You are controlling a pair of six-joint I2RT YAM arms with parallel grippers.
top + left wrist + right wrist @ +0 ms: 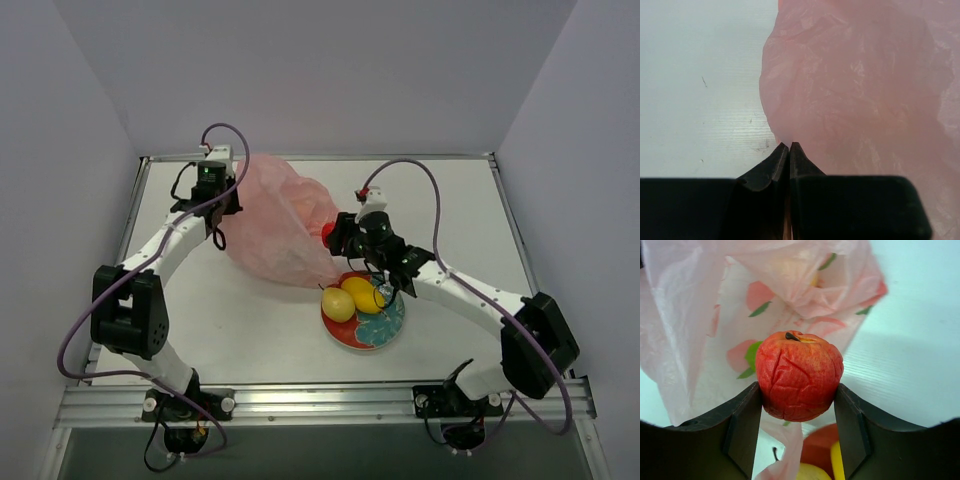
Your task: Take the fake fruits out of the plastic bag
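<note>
Grip solid: right gripper [797,390] clamps red fruit [799,372]; back clear of plastic bag [700,315] ahead, release over plate [390,326] below, left gripper [789,146] pinching bag.

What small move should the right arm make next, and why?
Probably carry the apple across to the plate for release. The right gripper clamps it outside the bag, two yellow fruits already lie on the plate, and the left gripper pins the bag.
</note>
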